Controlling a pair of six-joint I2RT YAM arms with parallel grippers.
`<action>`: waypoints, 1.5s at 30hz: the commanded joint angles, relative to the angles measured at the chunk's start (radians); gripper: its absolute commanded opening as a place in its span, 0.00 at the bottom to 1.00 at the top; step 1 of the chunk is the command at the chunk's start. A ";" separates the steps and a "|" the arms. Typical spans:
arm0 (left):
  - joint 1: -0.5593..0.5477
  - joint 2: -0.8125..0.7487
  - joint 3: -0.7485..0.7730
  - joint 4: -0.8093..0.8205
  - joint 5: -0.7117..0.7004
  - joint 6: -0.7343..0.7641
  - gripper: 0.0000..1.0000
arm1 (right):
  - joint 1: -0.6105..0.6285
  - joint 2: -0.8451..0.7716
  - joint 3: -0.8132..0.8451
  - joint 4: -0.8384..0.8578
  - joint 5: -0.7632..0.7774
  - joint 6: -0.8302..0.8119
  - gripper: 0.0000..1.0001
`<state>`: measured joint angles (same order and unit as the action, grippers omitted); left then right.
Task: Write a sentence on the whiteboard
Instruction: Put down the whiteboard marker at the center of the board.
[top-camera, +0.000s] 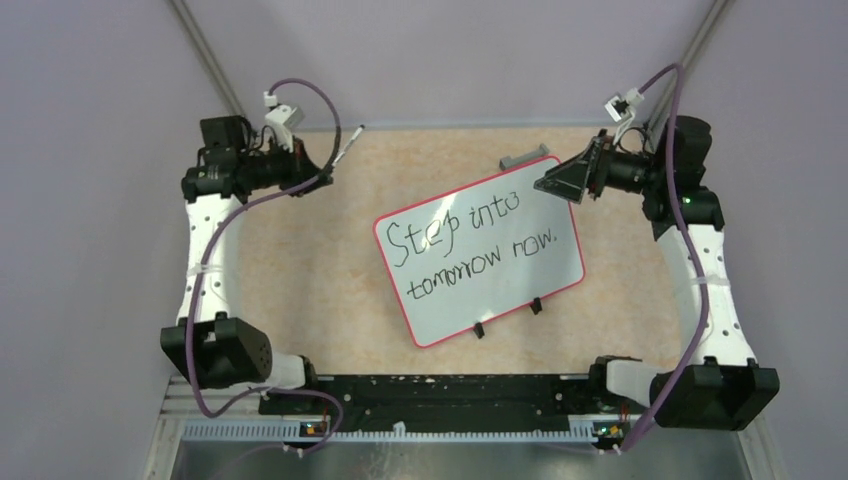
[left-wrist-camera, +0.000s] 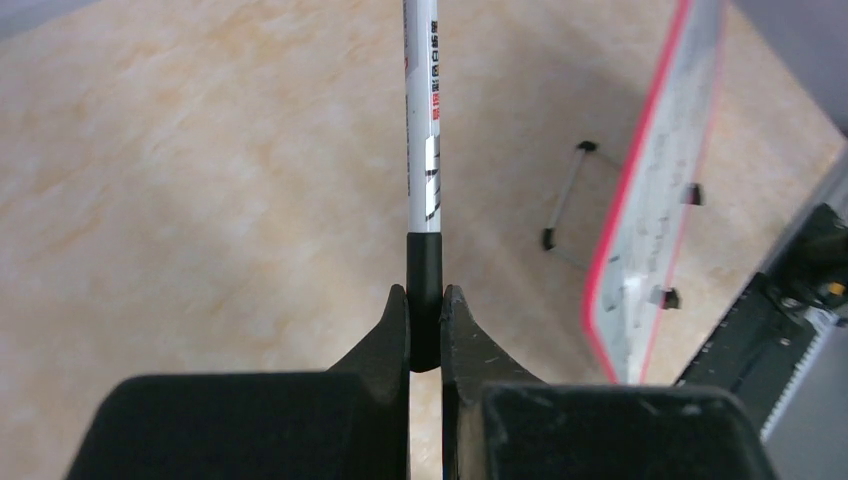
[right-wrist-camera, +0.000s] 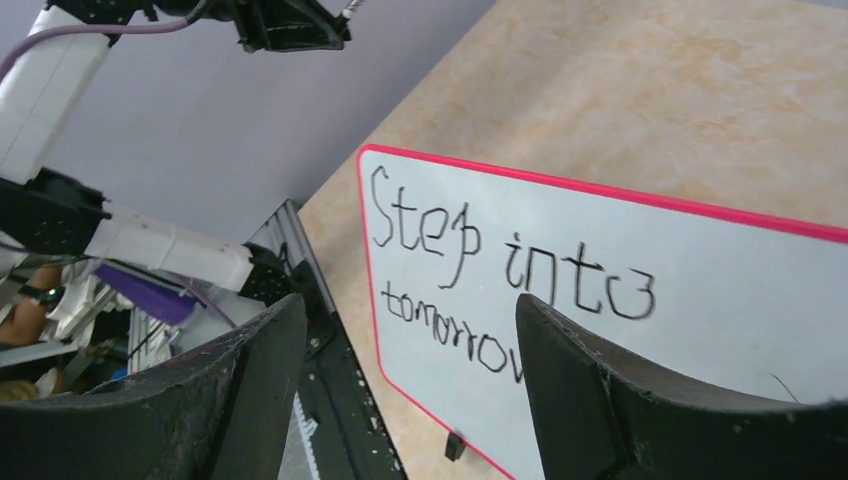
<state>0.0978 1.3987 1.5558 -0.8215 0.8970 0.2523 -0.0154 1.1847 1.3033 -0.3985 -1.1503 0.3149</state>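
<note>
Whiteboard (top-camera: 480, 308) lies askew on table (top-camera: 300, 260), sentence (top-camera: 470, 245) finished. Left gripper (left-wrist-camera: 425, 300) pinches marker (left-wrist-camera: 423, 150), well clear. Right gripper (right-wrist-camera: 410, 310), jaws wide, empty, hovers over far corner: low retreat might smear sentence, shove whiteboard.

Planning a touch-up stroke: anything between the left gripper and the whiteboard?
Nothing visible. The left gripper, shut on the marker, sits far left; only bare table lies between it and the whiteboard. A small grey object lies off-path beyond the board's far edge.
</note>
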 joint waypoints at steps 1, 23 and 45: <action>0.158 0.032 -0.075 -0.124 -0.070 0.199 0.00 | -0.093 -0.022 0.017 -0.121 -0.018 -0.140 0.74; 0.249 0.183 -0.561 -0.008 -0.371 0.418 0.00 | -0.144 -0.063 -0.102 -0.340 0.093 -0.404 0.74; 0.249 0.224 -0.682 0.046 -0.440 0.461 0.39 | -0.144 -0.065 -0.101 -0.374 0.125 -0.429 0.74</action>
<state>0.3397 1.6279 0.9127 -0.8116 0.5068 0.6838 -0.1493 1.1461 1.1973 -0.7574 -1.0405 -0.0792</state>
